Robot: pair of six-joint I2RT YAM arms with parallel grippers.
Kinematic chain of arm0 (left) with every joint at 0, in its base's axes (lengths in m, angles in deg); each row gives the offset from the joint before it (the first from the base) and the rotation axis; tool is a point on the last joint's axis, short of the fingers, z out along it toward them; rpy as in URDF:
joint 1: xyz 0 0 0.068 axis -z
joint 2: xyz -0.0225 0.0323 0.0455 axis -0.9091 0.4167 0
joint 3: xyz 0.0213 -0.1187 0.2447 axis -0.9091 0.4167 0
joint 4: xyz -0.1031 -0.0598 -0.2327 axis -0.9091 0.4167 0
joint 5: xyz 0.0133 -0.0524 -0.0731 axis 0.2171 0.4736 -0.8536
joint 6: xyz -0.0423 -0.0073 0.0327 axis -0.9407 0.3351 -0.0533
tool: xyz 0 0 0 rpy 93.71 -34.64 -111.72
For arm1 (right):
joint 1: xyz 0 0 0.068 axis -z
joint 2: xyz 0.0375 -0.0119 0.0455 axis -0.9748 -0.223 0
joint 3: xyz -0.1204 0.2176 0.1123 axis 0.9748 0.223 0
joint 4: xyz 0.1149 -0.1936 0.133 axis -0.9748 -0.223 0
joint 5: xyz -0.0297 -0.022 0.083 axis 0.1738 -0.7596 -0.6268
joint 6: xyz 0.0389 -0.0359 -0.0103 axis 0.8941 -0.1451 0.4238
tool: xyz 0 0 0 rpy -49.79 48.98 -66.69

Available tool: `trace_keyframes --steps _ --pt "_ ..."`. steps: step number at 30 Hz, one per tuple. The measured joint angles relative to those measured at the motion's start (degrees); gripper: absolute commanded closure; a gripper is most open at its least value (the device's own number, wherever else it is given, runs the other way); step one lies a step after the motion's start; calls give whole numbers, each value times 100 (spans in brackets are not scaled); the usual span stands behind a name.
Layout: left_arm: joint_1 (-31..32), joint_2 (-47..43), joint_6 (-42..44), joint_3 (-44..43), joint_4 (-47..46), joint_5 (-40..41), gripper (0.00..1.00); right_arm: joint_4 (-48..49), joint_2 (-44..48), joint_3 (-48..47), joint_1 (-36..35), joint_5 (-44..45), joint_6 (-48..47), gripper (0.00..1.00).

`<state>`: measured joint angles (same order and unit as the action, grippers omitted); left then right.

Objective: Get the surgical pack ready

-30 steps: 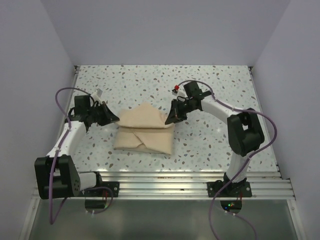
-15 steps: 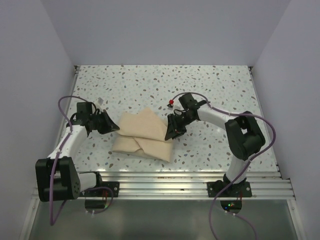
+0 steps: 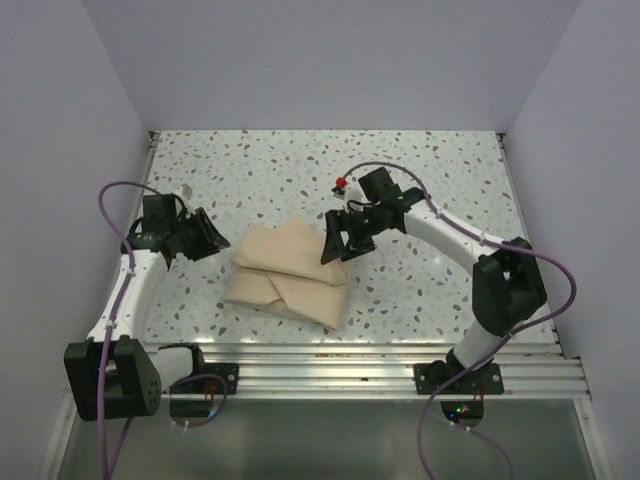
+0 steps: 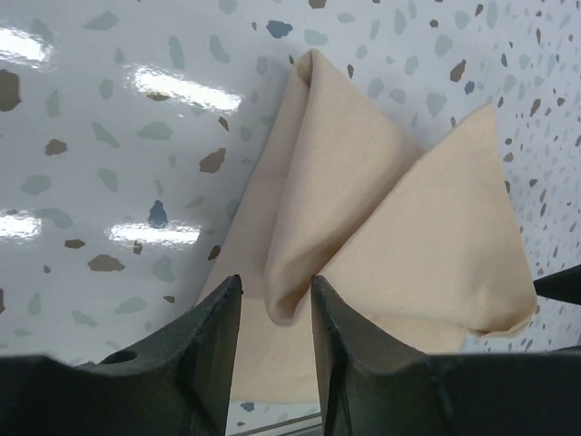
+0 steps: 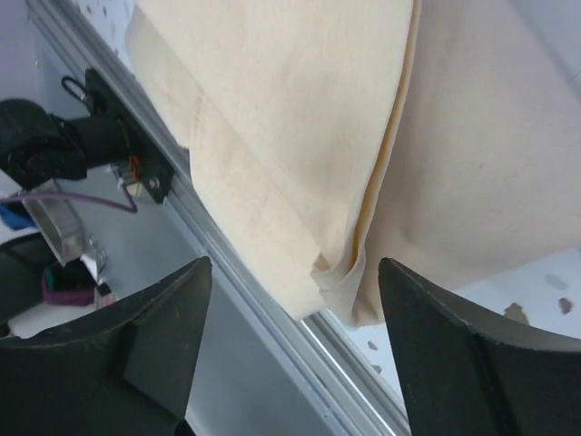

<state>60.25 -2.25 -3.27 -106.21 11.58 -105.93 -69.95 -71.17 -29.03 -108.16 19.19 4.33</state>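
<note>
Two grippers are parted. The left gripper (image 4: 272, 292) is released, a flap corner of the tan cloth bundle (image 3: 290, 272) lying loose beyond its jaws. The right gripper (image 5: 290, 272) is spread wide above a folded edge. Bare speckled table (image 3: 430, 170) is seen behind both. A second earlier both were nearly closed on the cloth.

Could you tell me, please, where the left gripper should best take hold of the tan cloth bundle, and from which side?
Probably the folded corner at the left end of the tan cloth bundle, approached low from the left. It tapers to a thin layered point facing the left gripper, whose open jaws are clear of its tip; the bundle's middle looks too broad and flat to pinch.
</note>
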Motion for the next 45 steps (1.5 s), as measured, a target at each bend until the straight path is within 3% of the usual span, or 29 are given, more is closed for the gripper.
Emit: trace_keyframes --steps 6,10,15,20,26,31,35,38,41,45 --pt "0 -17 -17 -295 468 678 73 22 -719 -1222 0 511 2 11" --pt "7 -208 -61 -184 645 695 100 33 -1762 -2275 4 514 -46 11" --pt "284 -632 -205 378 800 520 100 -13 -2723 -2946 4 354 -59 12" --pt "833 -772 -374 632 1108 485 100 -127 -2942 -3069 4 337 -39 13" --pt "1043 -625 -476 815 1237 426 100 -175 -2203 -2352 273 896 450 17" --pt "1088 -407 -516 905 1349 426 100 -562 -1023 -1657 1060 1517 704 26" --pt "1093 -345 -643 566 1617 907 100 -737 55 -645 1209 1788 750 56" --pt "1095 -227 -660 -42 1694 1572 100 -820 619 385 1021 1707 852 71" --pt "1088 197 -656 -533 1578 2124 100 -807 715 1165 787 1578 992 77" --pt "1086 1169 -621 -627 1351 2275 100 -684 708 1814 549 1403 1244 79"
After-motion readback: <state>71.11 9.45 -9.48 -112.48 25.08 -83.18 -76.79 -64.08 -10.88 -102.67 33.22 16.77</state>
